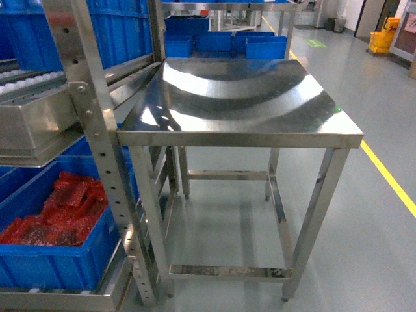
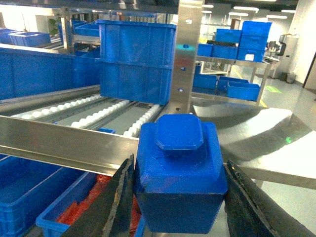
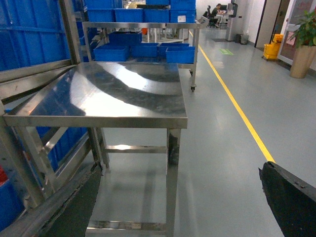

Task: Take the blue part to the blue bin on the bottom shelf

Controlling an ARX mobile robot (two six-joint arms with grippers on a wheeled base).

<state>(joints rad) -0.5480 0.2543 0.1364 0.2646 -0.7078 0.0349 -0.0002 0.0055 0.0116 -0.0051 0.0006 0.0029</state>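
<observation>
The left hand (image 2: 175,197) was clamped on the blue part (image 2: 178,173), one dark finger (image 2: 111,202) against each side, carrying it in the air in front of the rack. The right hand (image 3: 177,207) hung with its fingers spread wide apart and nothing between them, facing the bare steel desk (image 3: 108,96).

The blue bin (image 1: 49,263) on the bottom shelf (image 1: 65,300) sat low at the left in the head view, already holding red bagged pieces (whether this is the intended bin I judge only from its place on the lowest level).

The main risk, I think, was the steel rail (image 2: 59,143) of the roller level, which ran just ahead of the part and above the bin: a straight descent could knock the part against it or twist it in the grip. The part's tapered sides might also let it slip if bumped. The perforated upright (image 1: 104,149) and the desk's edge stood close on the right, so sideways room looked tight there. Open room lay below the rail, over the bin's mouth, and on the floor (image 3: 222,123) to the right, well clear of the rack.
</observation>
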